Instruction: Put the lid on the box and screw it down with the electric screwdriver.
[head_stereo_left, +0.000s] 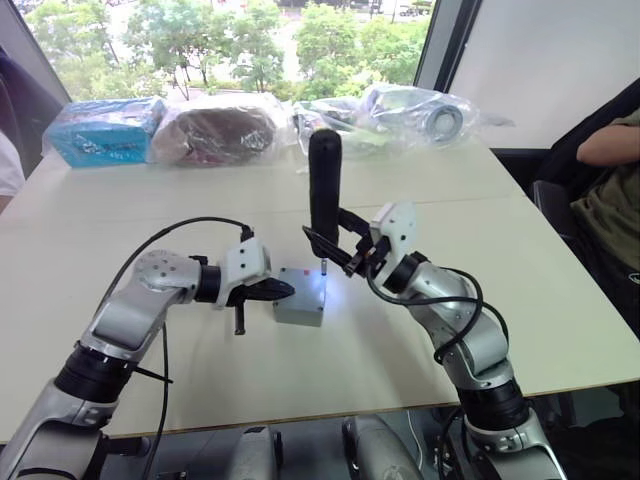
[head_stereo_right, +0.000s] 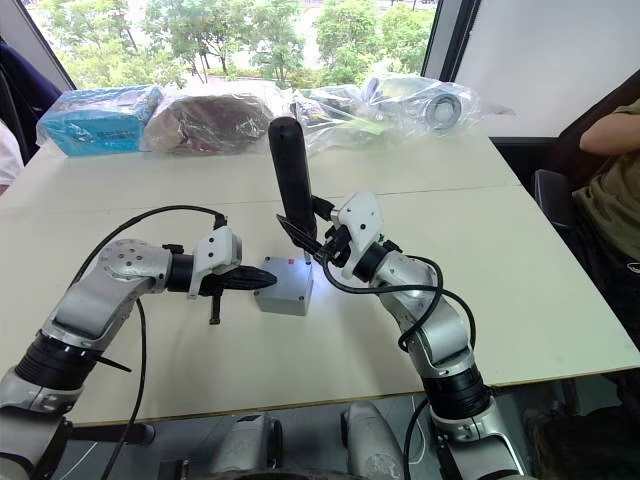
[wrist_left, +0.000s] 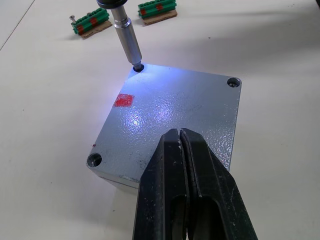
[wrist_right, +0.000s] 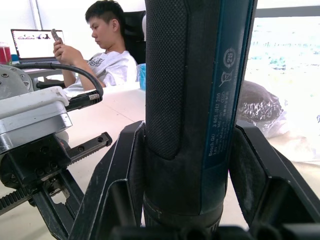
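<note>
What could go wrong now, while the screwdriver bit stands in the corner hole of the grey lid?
The dark pen-shaped electric screwdriver is tall, gripped low by the right pincer; it may tilt and its bit slip from the hole. The closed left pincer presses only near one edge of the flat grey lid, so the lid might turn.

box body (wrist_left: 120, 177): mostly hidden under lid (wrist_left: 170, 115)
screwdriver (wrist_right: 195, 110): top and tip cut off

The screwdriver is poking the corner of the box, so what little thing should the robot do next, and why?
Probably spin the electric screwdriver in place. Its bit sits in a corner hole of the lid, upright in the right gripper, while the shut left gripper presses on the lid. Another corner hole already has a screw.
</note>
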